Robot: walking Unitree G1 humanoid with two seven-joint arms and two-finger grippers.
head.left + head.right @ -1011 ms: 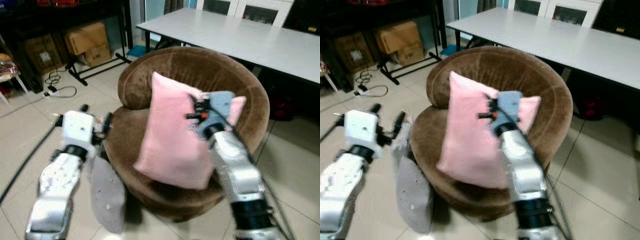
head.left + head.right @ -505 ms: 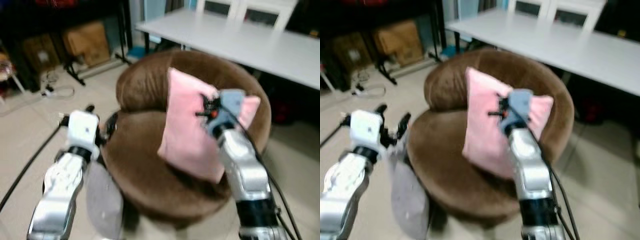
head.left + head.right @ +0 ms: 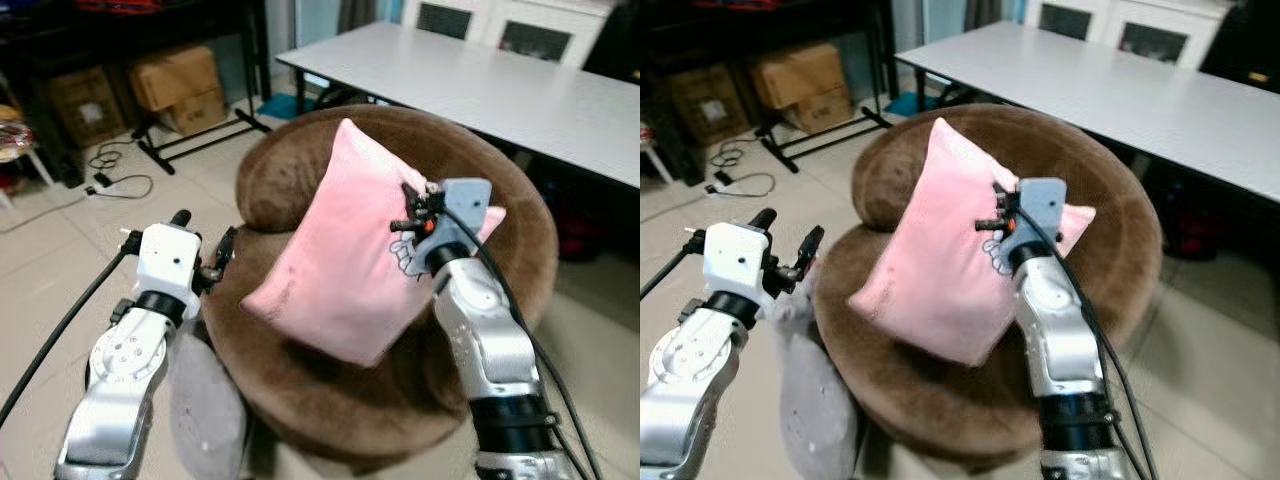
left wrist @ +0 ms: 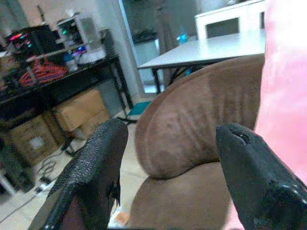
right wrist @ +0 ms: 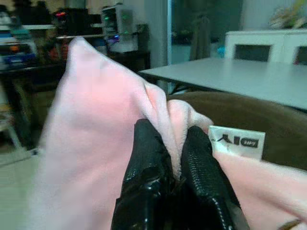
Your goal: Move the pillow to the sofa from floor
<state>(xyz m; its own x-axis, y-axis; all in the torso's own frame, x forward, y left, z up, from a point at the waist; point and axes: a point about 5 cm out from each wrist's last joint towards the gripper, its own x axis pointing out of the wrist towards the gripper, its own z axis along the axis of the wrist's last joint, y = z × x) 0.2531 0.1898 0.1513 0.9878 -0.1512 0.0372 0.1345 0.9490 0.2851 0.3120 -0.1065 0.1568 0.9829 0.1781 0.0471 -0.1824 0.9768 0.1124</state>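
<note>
Now the right tool (image 5: 170, 158) is pinching a fold of the pink pillow (image 3: 345, 265), its fingers pressed together on the fabric, holding it tilted above the seat of the round brown sofa (image 3: 300, 375). Beside that seat, the left tool (image 4: 168, 163) is hanging spread and empty, with a grey cushion (image 3: 205, 415) lying on the floor below it.

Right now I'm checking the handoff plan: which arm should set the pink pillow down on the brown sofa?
Right. The right gripper already pinches the pink pillow over the brown sofa seat. The left gripper is open beside the sofa, holding nothing.
</note>
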